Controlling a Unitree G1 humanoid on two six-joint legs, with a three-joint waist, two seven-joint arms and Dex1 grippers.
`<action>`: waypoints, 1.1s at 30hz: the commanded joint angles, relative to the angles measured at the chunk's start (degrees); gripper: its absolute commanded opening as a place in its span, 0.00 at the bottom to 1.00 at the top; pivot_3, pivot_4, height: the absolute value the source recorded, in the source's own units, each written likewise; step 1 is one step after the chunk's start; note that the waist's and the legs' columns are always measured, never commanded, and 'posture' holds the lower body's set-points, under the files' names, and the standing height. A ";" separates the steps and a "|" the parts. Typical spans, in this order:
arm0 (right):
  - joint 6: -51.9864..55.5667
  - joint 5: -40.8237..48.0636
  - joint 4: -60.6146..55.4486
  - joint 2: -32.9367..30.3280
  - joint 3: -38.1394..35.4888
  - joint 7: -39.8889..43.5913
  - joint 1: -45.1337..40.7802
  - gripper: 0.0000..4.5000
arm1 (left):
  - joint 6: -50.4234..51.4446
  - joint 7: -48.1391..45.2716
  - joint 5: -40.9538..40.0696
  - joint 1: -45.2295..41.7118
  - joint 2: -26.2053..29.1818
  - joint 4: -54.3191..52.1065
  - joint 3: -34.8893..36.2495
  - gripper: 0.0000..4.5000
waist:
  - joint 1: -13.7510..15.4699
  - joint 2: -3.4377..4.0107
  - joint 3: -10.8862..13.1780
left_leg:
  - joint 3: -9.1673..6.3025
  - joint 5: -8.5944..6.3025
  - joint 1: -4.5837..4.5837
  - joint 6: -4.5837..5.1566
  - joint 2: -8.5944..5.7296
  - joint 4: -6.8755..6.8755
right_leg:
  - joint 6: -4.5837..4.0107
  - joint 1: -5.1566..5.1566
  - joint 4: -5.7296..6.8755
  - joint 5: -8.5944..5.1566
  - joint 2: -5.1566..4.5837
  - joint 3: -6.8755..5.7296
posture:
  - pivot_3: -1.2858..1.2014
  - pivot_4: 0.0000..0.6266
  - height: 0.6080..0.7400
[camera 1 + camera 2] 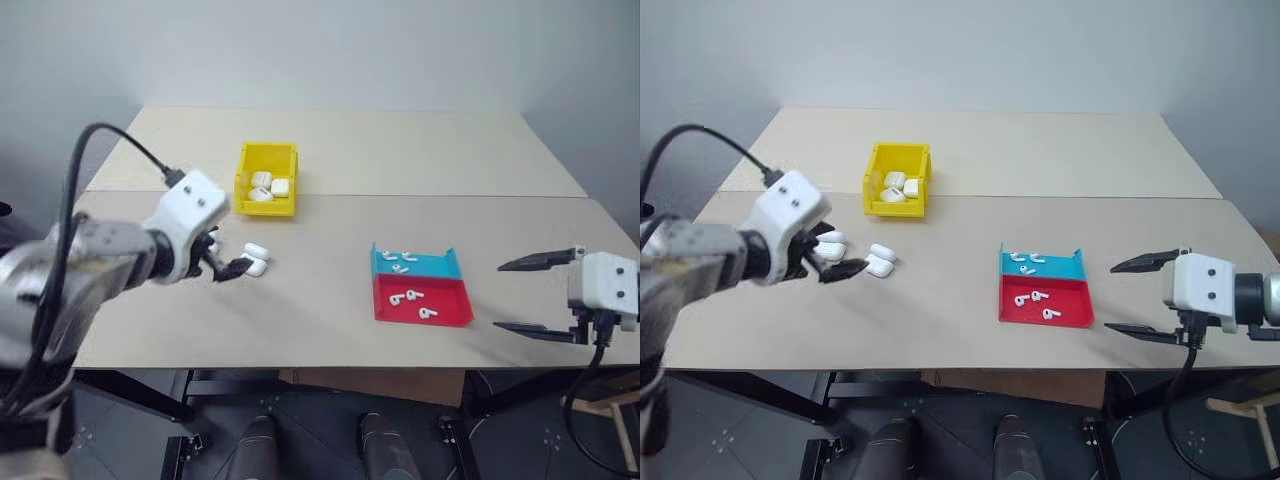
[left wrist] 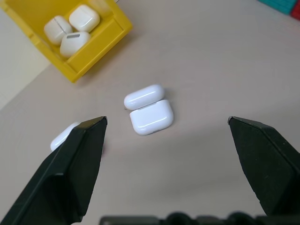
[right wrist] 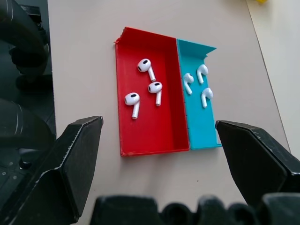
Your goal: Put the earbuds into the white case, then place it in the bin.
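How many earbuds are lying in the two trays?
6. Three earbuds lie in the red tray. Three lie in the blue tray beside it. None seems hidden.

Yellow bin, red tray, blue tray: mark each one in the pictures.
yellow bin (image 1: 288, 159), left eye view, on its right wall.
red tray (image 3: 168, 122), right wrist view, on its bare floor.
blue tray (image 3: 199, 123), right wrist view, on its bare floor.
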 commanded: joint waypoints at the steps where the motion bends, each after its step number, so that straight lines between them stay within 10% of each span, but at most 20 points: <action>1: 1.83 0.13 -1.45 -0.02 0.21 -2.18 -1.69 0.99 | 1.27 5.61 -2.69 -6.30 0.23 11.22 -7.59 1.00 | -0.84 -0.04 0.02 | -0.09 0.00 0.00 0.00 -0.04 0.02 | 0.00 0.02 -0.06 0.00 0.00 -0.03 | 0.52 0.24 1.00; 15: 3.87 0.49 -0.86 -0.41 2.13 -2.74 -2.69 0.99 | 1.27 10.33 -12.97 -26.36 -4.21 38.62 -25.22 1.00 | 0.21 -0.17 0.10 | -0.43 -0.03 -0.14 -0.06 -0.19 -0.79 | -0.01 -0.17 -0.20 0.00 0.01 -0.20 | 0.52 0.24 1.00; 33: 6.51 0.65 -3.07 0.13 0.68 -3.34 -0.08 0.99 | 1.22 4.34 -0.65 -32.41 -15.55 56.29 -31.04 1.00 | 1.26 -0.20 0.12 | -0.50 -0.03 -0.24 -0.08 -0.24 -0.85 | -0.03 -0.32 0.09 -0.29 0.03 -0.20 | 0.52 0.24 1.00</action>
